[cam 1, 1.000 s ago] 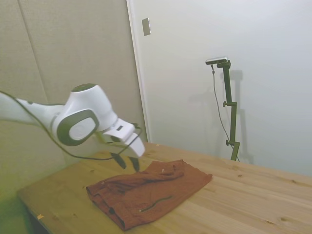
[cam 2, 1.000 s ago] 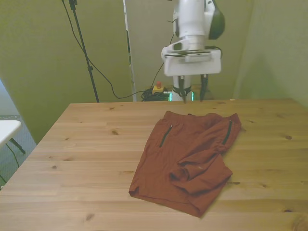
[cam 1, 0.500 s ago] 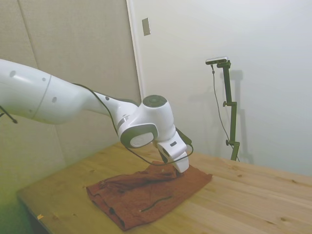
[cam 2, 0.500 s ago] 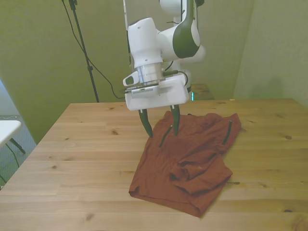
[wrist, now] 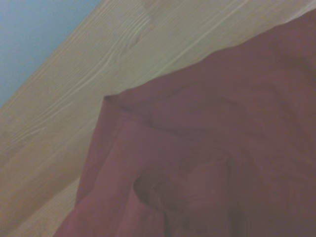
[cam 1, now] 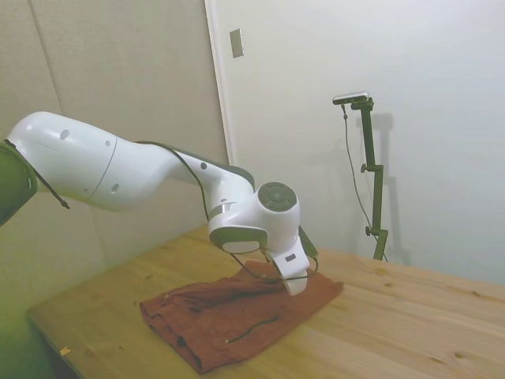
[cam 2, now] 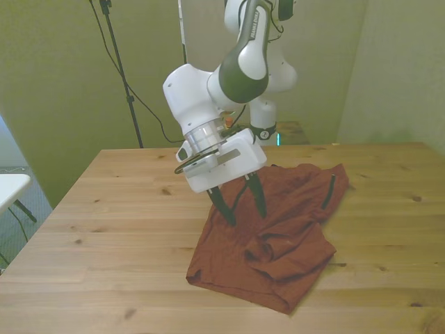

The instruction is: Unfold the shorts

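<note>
The rust-brown shorts (cam 2: 278, 229) lie folded and wrinkled on the wooden table (cam 2: 118, 229), with one layer bunched over another toward the near edge. The same shorts (cam 1: 237, 312) show a dark pocket slit in the side view. My gripper (cam 2: 243, 207) is open, tilted, with both dark fingertips down on or just above the cloth at the front view's left part of the garment. In the side view the gripper (cam 1: 293, 284) is low over the far part of the cloth, fingers mostly hidden by the hand. Up close, the wrist view shows shorts (wrist: 212, 163) folds and a hem corner.
Bare wood of the table (cam 1: 410, 324) extends on all sides of the garment. A black stand with a cable (cam 2: 122, 76) rises behind the table at the front view's left. A white object's edge (cam 2: 10, 188) sits beyond the table's side.
The arm has reached further out and lower over the shorts, moving the open gripper from the waistband area toward the cloth's middle. The shorts have not visibly shifted.
</note>
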Motion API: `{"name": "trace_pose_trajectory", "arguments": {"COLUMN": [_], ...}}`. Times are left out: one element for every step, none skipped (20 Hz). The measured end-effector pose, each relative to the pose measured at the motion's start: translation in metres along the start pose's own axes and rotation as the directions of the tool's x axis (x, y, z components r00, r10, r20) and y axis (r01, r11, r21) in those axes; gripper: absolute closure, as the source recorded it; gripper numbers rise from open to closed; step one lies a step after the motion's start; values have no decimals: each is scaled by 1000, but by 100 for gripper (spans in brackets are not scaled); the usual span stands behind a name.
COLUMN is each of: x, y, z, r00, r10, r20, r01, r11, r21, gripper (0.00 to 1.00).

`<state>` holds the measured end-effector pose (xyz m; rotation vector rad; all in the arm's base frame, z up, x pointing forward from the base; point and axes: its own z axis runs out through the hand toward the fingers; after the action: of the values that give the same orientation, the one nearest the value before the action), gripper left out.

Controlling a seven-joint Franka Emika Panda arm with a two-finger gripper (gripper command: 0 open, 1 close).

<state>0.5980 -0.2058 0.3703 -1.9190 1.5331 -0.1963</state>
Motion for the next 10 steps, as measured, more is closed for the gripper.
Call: {"name": "trace_pose_trajectory", "arguments": {"x": [5, 8, 8, 7, 6, 6, 6, 8, 10, 12], "y": [2, 3, 3, 3, 2, 1, 2, 2, 3, 4], "z": [0, 2, 5, 8, 12, 16, 21, 25, 30, 34], "r00": [1000, 999, 998, 997, 995, 993, 992, 990, 990, 990], "r10": [-10, -20, -29, -32, -33, -33, -32, -32, -30, -28], "r20": [19, 40, 59, 77, 94, 111, 126, 136, 139, 141], "r01": [9, 19, 26, 28, 29, 28, 27, 26, 25, 23], "r11": [1000, 999, 999, 999, 998, 999, 999, 999, 999, 999], "r21": [25, 37, 44, 46, 47, 47, 47, 45, 40, 35], "gripper": [0, 0, 0, 0, 0, 0, 0, 0, 0, 0]}}
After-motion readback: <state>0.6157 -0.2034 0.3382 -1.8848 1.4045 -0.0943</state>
